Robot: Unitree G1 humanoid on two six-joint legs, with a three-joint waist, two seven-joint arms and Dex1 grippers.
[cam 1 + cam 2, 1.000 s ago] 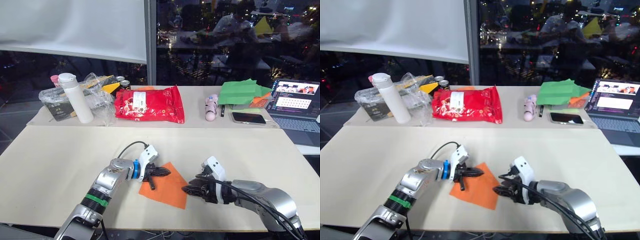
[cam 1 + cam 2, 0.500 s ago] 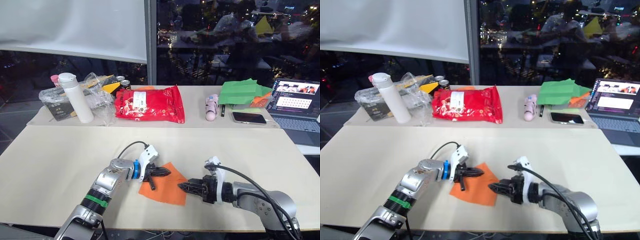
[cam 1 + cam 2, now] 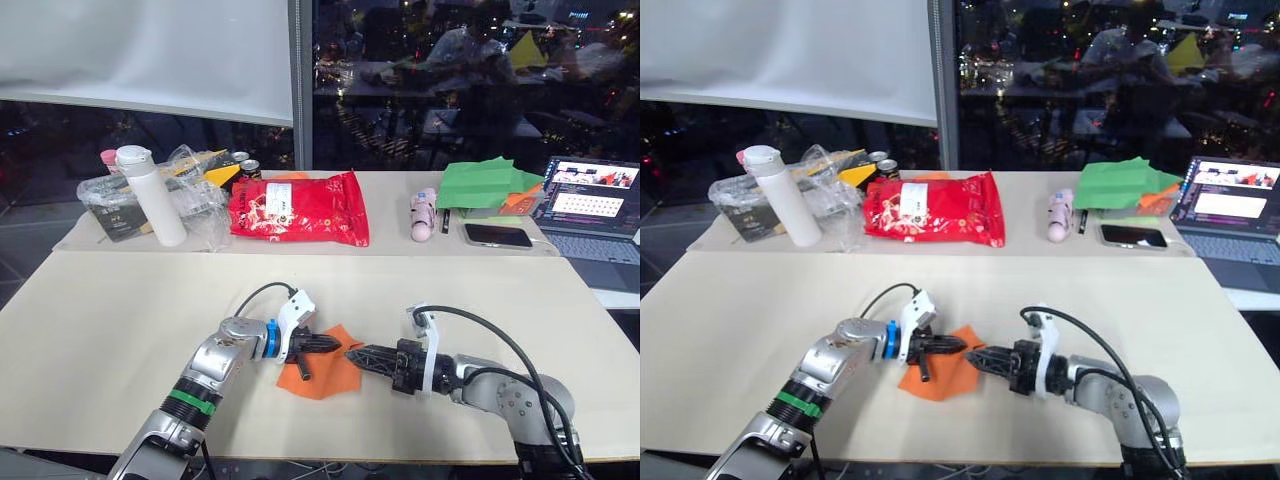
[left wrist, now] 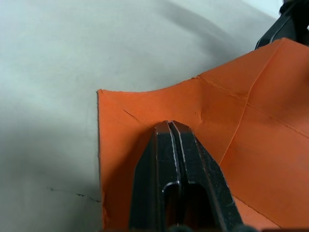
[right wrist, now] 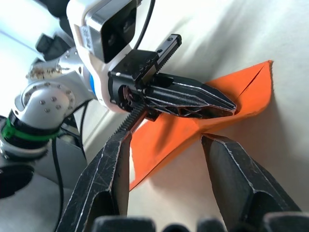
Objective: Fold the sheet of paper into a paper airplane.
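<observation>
Both grippers are meeting over the paper airplane (image 3: 322, 372) near the front edge of the cream table (image 3: 120, 320). Left gripper (image 3: 338, 346) is pressing down on the orange paper with its two black fingers (image 4: 170, 159) drawn tight together, tips resting flat on the sheet beside a crease. Right gripper (image 3: 352, 353) is reaching in from the other side with its fingers (image 5: 231, 179) spread apart, one on each side of the paper's raised folded edge, and whether they are touching the paper is not clear.

Going down in size across the far table: a laptop (image 3: 590, 215) is sitting open at the right edge, a red foil bag (image 3: 298, 209) is lying in the middle, a green folded paper (image 3: 487, 185) is lying beside the laptop, a clear plastic bag (image 3: 135, 205) is lying at the left with a white bottle (image 3: 152, 195) standing upright in front of it, a phone (image 3: 497, 236) is lying flat below the green paper, and a small pink object (image 3: 424, 215) is lying just left of the phone
</observation>
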